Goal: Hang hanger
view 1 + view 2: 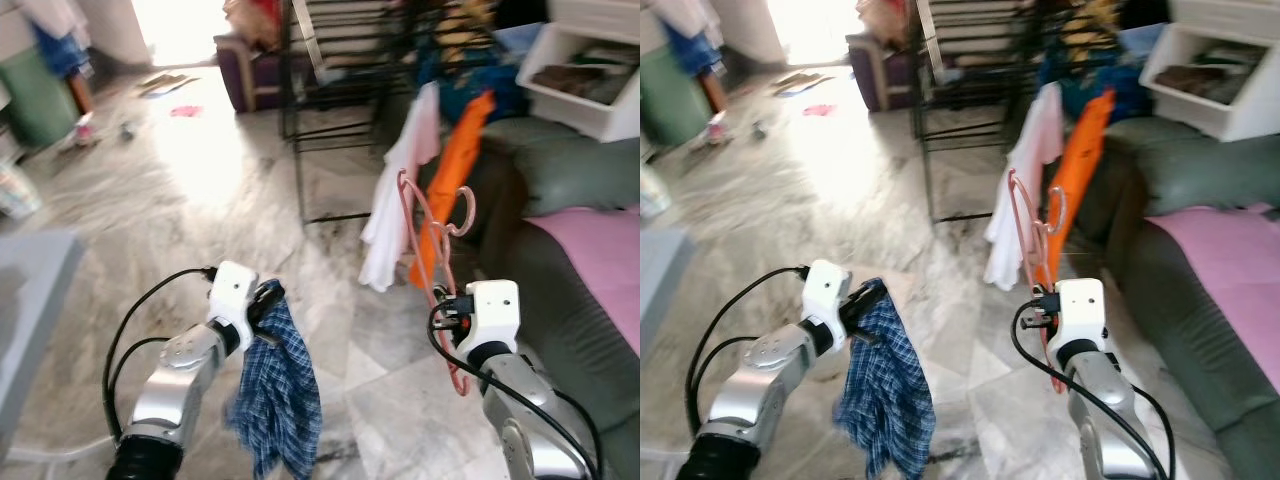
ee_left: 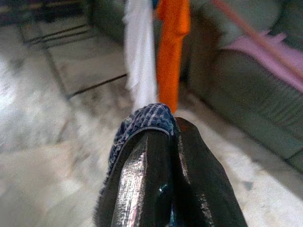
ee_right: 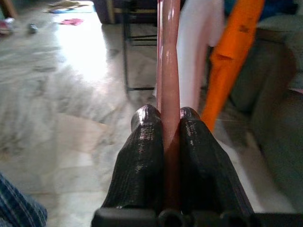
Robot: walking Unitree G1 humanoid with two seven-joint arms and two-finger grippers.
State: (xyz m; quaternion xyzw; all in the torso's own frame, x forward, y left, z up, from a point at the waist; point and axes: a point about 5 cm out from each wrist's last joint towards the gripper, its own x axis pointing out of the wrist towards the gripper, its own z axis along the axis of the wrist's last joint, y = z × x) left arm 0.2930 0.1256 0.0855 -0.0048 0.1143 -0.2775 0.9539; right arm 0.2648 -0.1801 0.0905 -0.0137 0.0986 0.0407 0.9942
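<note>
A pink plastic hanger (image 1: 432, 232) stands upright in my right gripper (image 3: 166, 113), whose two black fingers are shut on its bar (image 3: 168, 56). Its hook (image 1: 463, 212) curls at the top, near the hanging clothes. My left gripper (image 2: 165, 130) is shut on a blue checked cloth (image 1: 275, 395), which dangles below it toward the marble floor. Ahead, a white garment (image 1: 400, 190) and an orange garment (image 1: 452, 180) hang from a dark drying rack (image 1: 330, 90).
A grey-green sofa (image 1: 570, 290) with a pink cover (image 1: 600, 250) lies along the right. White shelving (image 1: 585, 70) stands behind it. A grey surface edge (image 1: 30, 300) sits at the left. Bright marble floor (image 1: 190, 170) stretches ahead, with small litter far off.
</note>
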